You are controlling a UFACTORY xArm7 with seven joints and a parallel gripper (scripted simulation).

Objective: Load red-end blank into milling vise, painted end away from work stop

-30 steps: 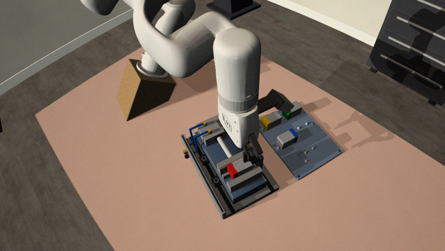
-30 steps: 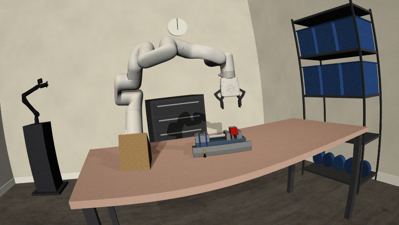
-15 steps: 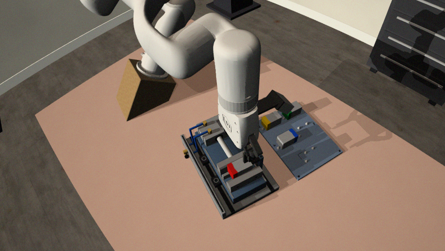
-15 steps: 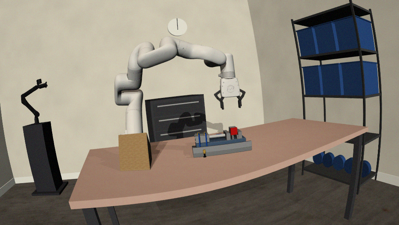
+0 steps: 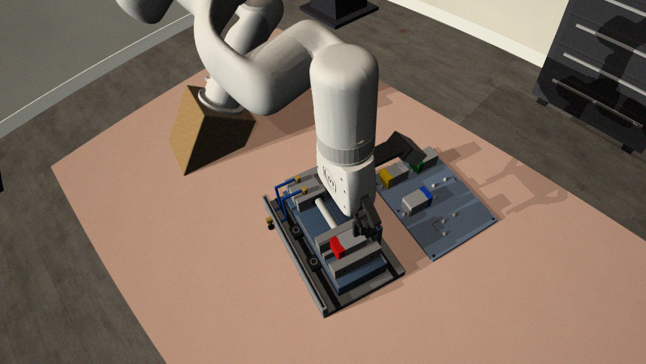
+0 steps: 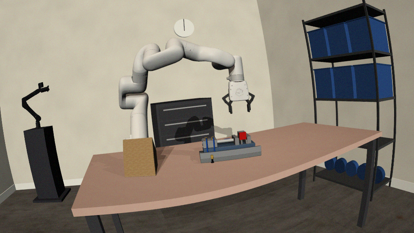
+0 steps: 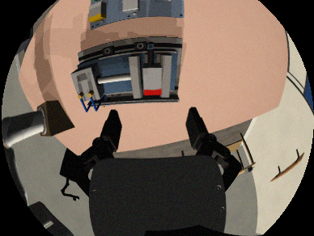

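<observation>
Red-ended blank (image 5: 352, 241) (image 6: 242, 135) (image 7: 152, 77): in the vise, between fixed jaw (image 5: 358, 259) (image 6: 248, 139) (image 7: 166, 76) and hosed-side jaw (image 5: 328, 235) (image 6: 235, 140) (image 7: 135, 77). Looks level, top above both jaws, red end away from work stop (image 7: 151, 60). Can't confirm contact with low bars, or the tiny gaps at fixed jaw and stop; work stop mostly hidden by fingers in top view.

Handling, judged: probably solid metal, fairly heavy for size, stiff, not fragile; smooth faces, maybe slippery under a light pinch. If a nudge is needed, take the long sides above the jaws, near mid-length, pads square and low-set without hitting jaw tops. Keep off the red end for gripping; use only for a gentle push toward the stop. Watch for tipping or skewing with a high, off-centre hold.

Gripper (image 5: 366, 229) (image 6: 239, 111) (image 7: 153, 116): fingers wide open, nothing held, up in free air above the vise.

Further out, on infeed plate (image 5: 469, 219) (image 7: 162, 11): yellow-ended blank (image 5: 394, 174) (image 7: 96, 11), blue-ended blank (image 5: 415, 200), green-ended blank (image 5: 426, 159). Looks near done, pending fit check.
</observation>
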